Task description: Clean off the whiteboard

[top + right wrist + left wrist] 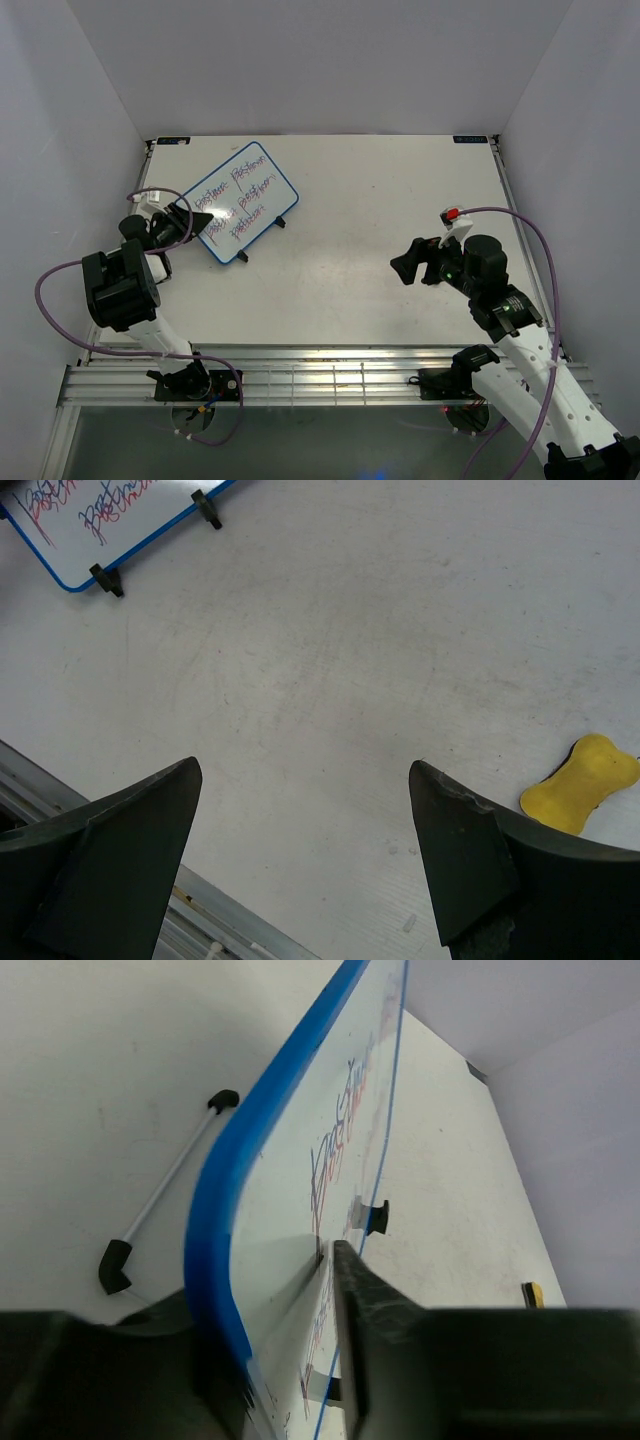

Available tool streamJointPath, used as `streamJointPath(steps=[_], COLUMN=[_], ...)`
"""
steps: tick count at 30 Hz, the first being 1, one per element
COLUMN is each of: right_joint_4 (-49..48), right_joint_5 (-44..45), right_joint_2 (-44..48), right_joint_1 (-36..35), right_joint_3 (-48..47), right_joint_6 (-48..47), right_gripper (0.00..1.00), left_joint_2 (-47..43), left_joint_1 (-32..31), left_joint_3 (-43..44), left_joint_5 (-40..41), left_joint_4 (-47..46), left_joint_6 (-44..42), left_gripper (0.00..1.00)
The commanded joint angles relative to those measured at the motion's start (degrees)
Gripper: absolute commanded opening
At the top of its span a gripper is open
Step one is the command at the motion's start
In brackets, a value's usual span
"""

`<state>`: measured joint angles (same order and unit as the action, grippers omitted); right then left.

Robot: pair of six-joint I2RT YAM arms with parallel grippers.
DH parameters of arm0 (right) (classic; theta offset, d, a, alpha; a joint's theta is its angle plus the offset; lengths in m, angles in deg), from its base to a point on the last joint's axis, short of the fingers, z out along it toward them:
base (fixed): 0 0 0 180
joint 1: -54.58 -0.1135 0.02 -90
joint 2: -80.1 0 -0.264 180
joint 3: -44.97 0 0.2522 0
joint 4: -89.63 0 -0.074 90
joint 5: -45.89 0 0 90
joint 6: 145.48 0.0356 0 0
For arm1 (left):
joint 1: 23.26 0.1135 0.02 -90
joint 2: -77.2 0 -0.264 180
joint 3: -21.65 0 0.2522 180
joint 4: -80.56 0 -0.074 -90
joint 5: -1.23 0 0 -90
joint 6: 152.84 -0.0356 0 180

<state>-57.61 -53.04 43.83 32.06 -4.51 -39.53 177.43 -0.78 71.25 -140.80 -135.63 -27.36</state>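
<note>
Our left tool (183, 222) straddles the edge of the whiteboard (243, 205) at its lower left; we cannot tell whether it grips. Our right tool (305, 780) stands wide apart.

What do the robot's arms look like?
The left arm and the right arm have white tubes joined by chunky black joints. A purple cable loops beside each. The left gripper and right gripper are black, with wedge-shaped fingers. A small red patch sits near the right wrist.

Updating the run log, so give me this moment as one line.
left gripper: astride whiteboard edge, grip unclear | right gripper: open, empty | whiteboard: unerased | eraser: on table
</note>
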Motion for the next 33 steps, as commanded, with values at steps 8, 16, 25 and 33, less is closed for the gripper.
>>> streamJointPath(steps=[8,16,25,33], right_joint_4=[-3.1,-2.8,-3.0,-3.1], right_joint_5=[-1.4,-2.2,-3.0,-3.2], right_joint_2=[1.6,2.3,2.7,2.7], right_joint_1=[-0.2,-0.2,-0.2,-0.2], right_joint_3=[0.6,0.7,0.9,0.9], right_joint_6=[-1.5,-2.8,-2.9,-3.0], right_gripper=[0.90,0.90,0.90,0.90], left_joint_2=[-6.6,-7.6,-8.9,-12.4], left_joint_1=[0.0,2.0,2.0,2.2], left_joint_3=[-3.0,-3.1,-4.0,-4.7], left_joint_5=[7.6,4.6,2.7,4.0], left_joint_4=[3.4,0.7,-0.4,0.0], left_joint_6=[-5.4,-2.4,-1.7,-2.2], left_gripper=[0.62,0.63,0.42,0.00])
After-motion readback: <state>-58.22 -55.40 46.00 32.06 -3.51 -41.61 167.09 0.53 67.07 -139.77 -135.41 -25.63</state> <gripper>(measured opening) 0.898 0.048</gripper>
